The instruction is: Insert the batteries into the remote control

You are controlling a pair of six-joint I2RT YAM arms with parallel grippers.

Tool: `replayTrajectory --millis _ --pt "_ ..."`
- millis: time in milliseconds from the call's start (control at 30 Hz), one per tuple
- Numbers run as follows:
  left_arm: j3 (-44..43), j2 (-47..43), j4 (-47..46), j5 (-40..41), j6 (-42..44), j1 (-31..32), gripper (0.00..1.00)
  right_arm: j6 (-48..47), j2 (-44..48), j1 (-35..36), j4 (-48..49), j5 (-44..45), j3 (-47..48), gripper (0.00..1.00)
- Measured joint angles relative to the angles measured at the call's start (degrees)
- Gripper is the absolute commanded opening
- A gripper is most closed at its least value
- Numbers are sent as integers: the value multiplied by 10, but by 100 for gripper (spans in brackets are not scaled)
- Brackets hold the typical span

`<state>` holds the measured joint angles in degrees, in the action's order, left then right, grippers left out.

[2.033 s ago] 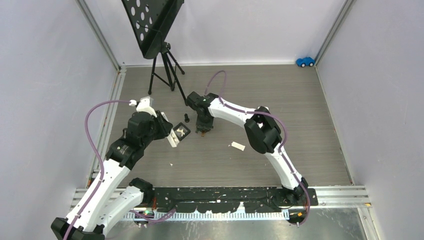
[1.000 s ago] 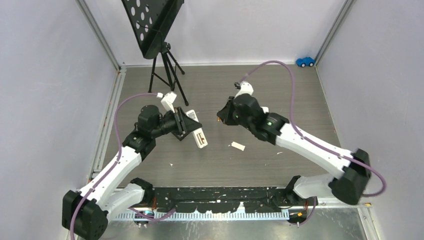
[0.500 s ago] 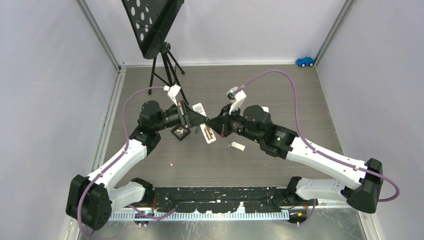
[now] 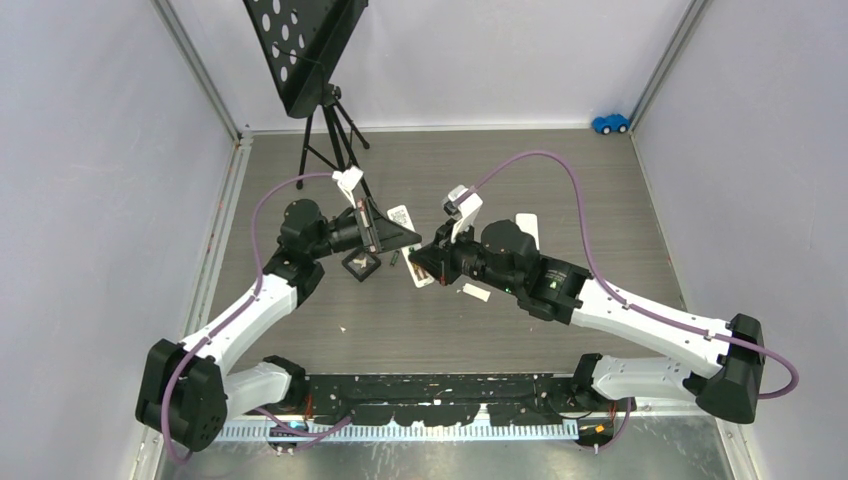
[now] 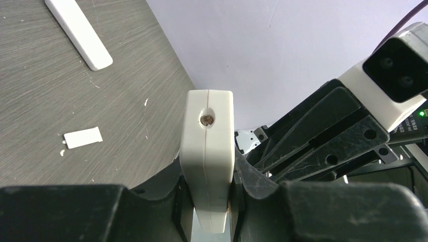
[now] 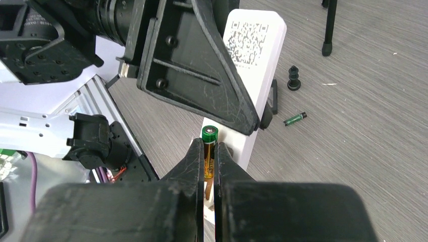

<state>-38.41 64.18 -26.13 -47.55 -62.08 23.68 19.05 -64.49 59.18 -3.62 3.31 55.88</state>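
My left gripper [image 5: 208, 187] is shut on a white remote control [image 5: 208, 146] and holds it on edge above the floor. In the top view the remote [image 4: 403, 219] hangs between the two arms. My right gripper [image 6: 209, 157] is shut on a battery [image 6: 209, 146] with a green tip and yellow-brown wrap. The battery's tip is against the remote's lower end [image 6: 252, 65], below its QR label. A second battery [image 6: 295, 119] with a green wrap lies on the floor beyond.
A small white cover piece [image 5: 83, 137] and a long white bar [image 5: 78, 33] lie on the floor. A small black square tray [image 4: 361, 264] sits under the left gripper. A black knob [image 6: 293, 78] and a tripod leg [image 6: 328, 30] are nearby.
The left arm lifted the remote and turned it toward the right arm. The right gripper swung in and has edged left, bringing its battery up against the remote.
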Motion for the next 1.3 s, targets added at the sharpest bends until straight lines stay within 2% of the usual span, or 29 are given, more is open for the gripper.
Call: replayTrajectory --millis 433,700,1300 --pt "-6 1 2 -1 -21 -2 0 -11 17 3 2 -13 -19 8" --pt "-9 1 3 0 -22 -2 0 -9 23 3 2 -16 -21 20" --pt "-13 1 3 -1 -25 -2 0 -7 23 6 4 -14 -21 29"
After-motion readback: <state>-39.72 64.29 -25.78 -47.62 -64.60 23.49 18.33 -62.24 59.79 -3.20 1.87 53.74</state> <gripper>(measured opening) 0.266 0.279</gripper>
